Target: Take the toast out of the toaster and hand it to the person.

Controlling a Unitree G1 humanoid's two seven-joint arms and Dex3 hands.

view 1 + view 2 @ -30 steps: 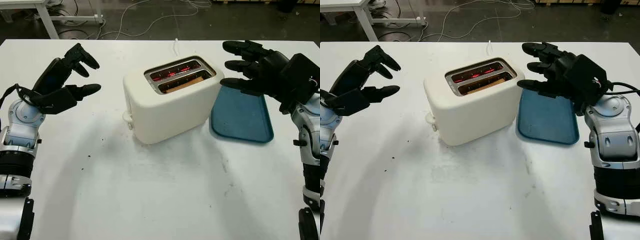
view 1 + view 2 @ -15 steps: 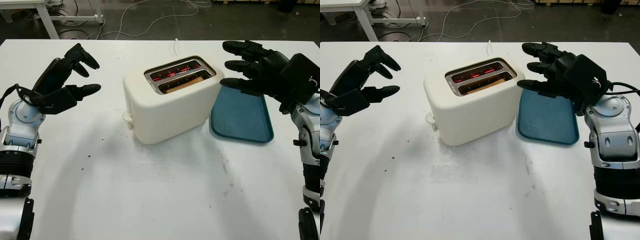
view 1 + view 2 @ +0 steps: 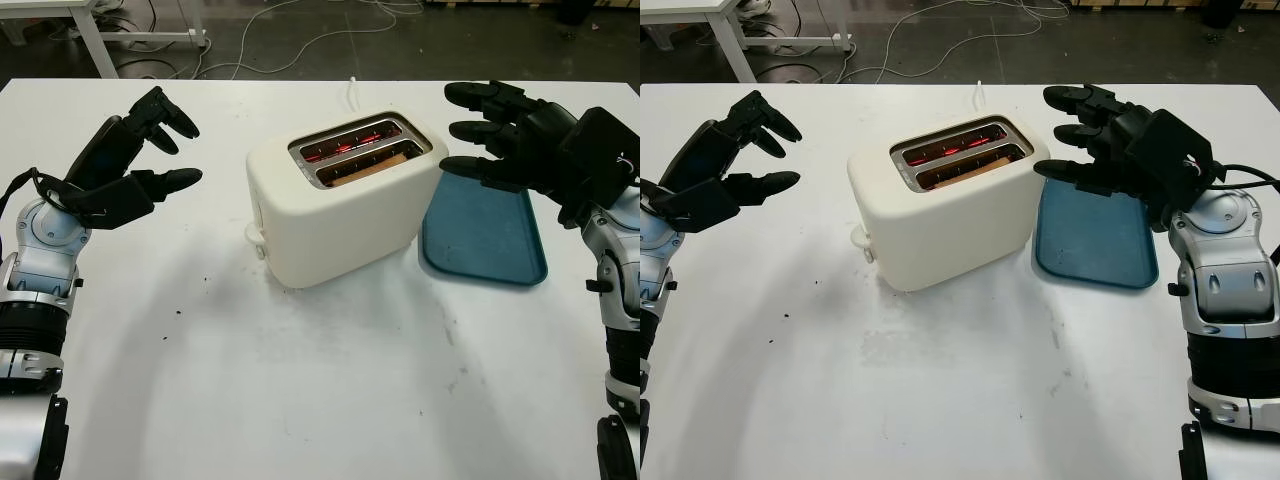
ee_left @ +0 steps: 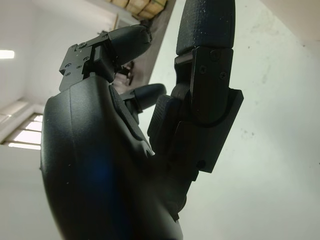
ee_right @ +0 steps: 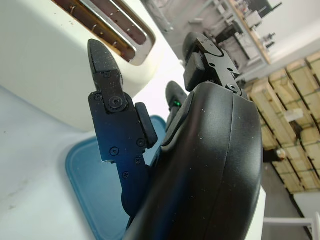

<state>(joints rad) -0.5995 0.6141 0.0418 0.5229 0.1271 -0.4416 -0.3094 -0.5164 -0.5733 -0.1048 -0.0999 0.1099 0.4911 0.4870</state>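
Observation:
A cream toaster [image 3: 335, 215] stands in the middle of the white table [image 3: 300, 400], its farther slot glowing red inside. A brown slice of toast [image 3: 372, 167] sits low in the nearer slot. My right hand [image 3: 480, 130] hovers open just right of the toaster's top, above the blue tray [image 3: 490, 240]. Off to the left, my left hand [image 3: 165, 150] is held open above the table, well apart from the toaster.
A white cord [image 3: 352, 88] runs from the toaster toward the table's far edge. The blue tray lies flat right of the toaster. Dark crumbs [image 3: 190, 295] dot the table left of the toaster. Cables lie on the floor beyond.

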